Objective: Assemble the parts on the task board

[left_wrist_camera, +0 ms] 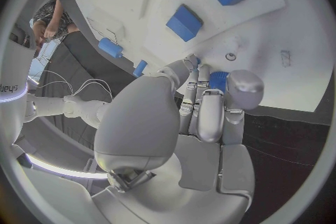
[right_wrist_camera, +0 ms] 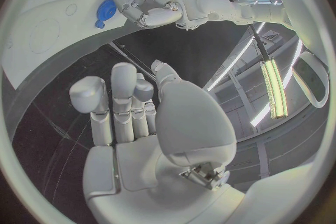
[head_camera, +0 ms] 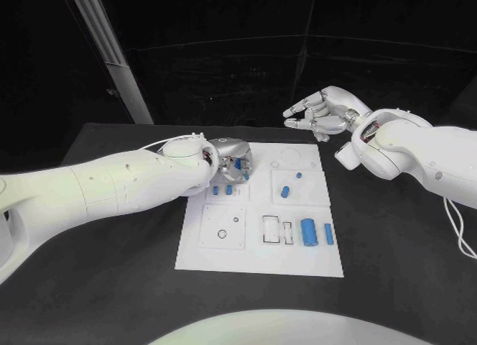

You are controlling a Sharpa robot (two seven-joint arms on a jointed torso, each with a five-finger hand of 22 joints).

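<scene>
Left hand (head_camera: 230, 164) is down over the flat white task board (head_camera: 301, 259), fingers curled around a small blue plastic part (left_wrist_camera: 218, 79). It looks light, rigid and slick, best pinched across its round, ridged side. Right hand (head_camera: 320, 111) hovers loosely curled and empty, well beyond the board above the black bench (head_camera: 404, 287).

The head camera looks down on the flat white rectangular task board (head_camera: 261, 248); both wrist cameras share it, the left much closer.
</scene>
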